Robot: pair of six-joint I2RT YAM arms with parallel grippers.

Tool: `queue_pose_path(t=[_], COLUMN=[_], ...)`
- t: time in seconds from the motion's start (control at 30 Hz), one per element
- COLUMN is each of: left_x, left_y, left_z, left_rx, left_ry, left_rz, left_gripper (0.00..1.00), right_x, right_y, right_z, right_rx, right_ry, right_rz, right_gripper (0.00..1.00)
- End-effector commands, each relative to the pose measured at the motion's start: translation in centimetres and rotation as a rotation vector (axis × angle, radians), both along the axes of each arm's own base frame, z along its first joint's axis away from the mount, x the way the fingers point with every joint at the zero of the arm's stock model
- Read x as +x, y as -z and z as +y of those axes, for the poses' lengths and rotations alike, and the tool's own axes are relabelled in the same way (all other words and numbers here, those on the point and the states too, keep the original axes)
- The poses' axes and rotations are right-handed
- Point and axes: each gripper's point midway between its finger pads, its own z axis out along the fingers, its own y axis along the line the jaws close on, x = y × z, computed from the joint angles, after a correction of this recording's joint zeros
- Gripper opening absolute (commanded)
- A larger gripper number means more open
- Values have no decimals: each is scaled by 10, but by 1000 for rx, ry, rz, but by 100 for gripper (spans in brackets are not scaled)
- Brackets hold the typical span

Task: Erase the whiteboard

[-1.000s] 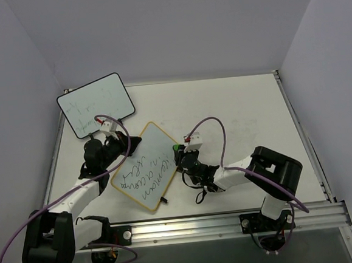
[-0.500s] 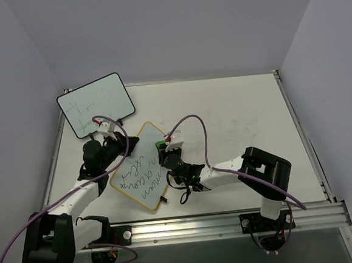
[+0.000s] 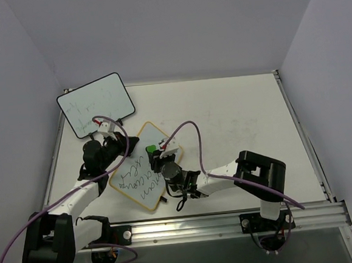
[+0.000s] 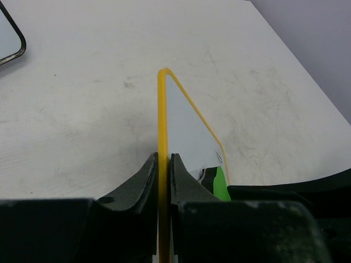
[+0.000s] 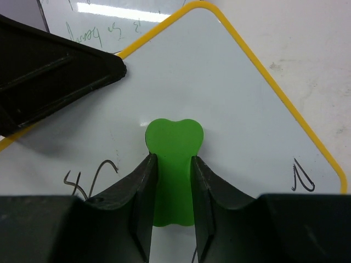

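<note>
Yellow-framed whiteboard is held up at a tilt between my two arms, set cornerwise, one corner pointing toward the far wall. My left gripper is clamping its far-left edge; in the left wrist view the jaws are sitting tight on either side of the yellow frame. That edge is lifted off the table.

My right gripper is closed on a green eraser, jaws pinching its narrow waist, the rounded end sticking out ahead. I am holding it over the white surface near the far corner. It looks to be touching the board, though the pictures are not proving contact.

Step in hand, as I am judging it: wiping, with the left arm bracing the board. The patch ahead of the eraser is reading clean. Handwriting is showing across the middle and near half in the top view, and stray strokes are sitting on both sides of my right fingers in the right wrist view. So the job is looking early, most of the ink being unwiped.

Next move, I am thinking: press down flat and drag back toward the near end across the writing, left clamp holding firm so the board is not sliding.

Containers: none showing. A black-framed whiteboard is standing at the far left, not my target.
</note>
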Motion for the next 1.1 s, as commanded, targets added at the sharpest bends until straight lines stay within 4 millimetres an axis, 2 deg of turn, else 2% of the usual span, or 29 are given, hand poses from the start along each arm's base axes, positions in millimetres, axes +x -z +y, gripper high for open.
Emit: queue_pose_path(t=[0.0, 0.13, 0.23, 0.33, 0.6, 0.73, 1.07], left_x=[-5, -5, -6, -6, -5, -3, 7], left_y=[-39, -40, -41, -41, -40, -40, -37], left_z=[-15, -15, -14, -13, -9, -11, -22], left_rx=[-23, -24, -26, -28, -24, -23, -9], left_ry=[88, 84, 80, 70, 25, 11, 2], left_rz=[-158, -160, -163, -163, -161, -160, -156], left_gripper=[2, 2, 2, 2, 2, 2, 2], right_x=[-5, -2, -2, -5, -28, -41, -68], right_y=[58, 67, 67, 65, 51, 47, 43], right_z=[-31, -47, -46, -37, 11, 29, 56], right_rx=[-148, -163, -154, -150, -100, -104, -108], right_ry=[6, 41, 29, -4, -133, -188, -291], right_rz=[79, 81, 72, 61, 26, 11, -9], right_gripper=[0, 0, 0, 0, 0, 0, 0])
